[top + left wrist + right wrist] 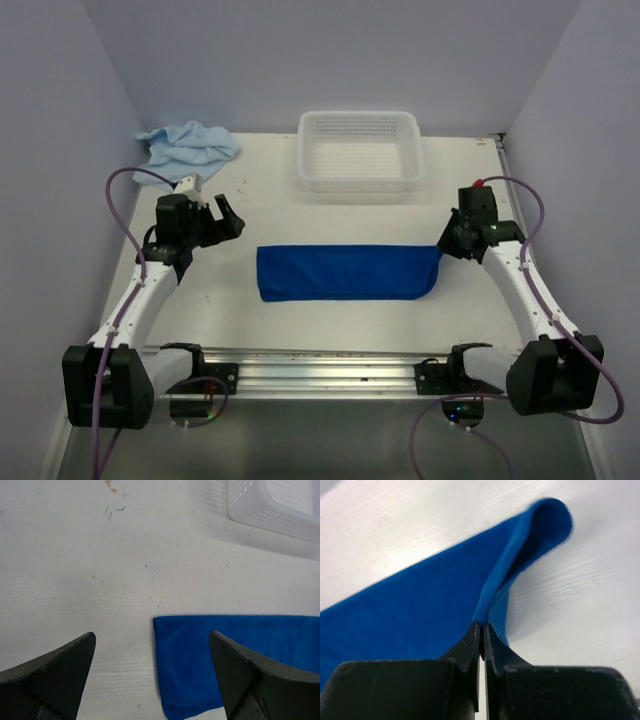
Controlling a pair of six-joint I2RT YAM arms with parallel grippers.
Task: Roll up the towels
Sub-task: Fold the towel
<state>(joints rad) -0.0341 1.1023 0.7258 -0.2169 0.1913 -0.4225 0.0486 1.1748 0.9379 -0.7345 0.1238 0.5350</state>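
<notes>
The dark royal blue towel (345,272) lies folded in a long strip at the table's middle. My right gripper (447,243) is shut on the strip's right end and lifts that edge off the table, seen curled up in the right wrist view (520,555). My left gripper (228,218) is open and empty, above the table just left of the strip's left end (210,660). The pale sky blue towel (187,144) lies crumpled at the back left corner.
A white perforated plastic basket (358,178) stands at the back centre, also in the left wrist view (272,505). Side walls close in on both sides. A metal rail (320,370) runs along the near edge.
</notes>
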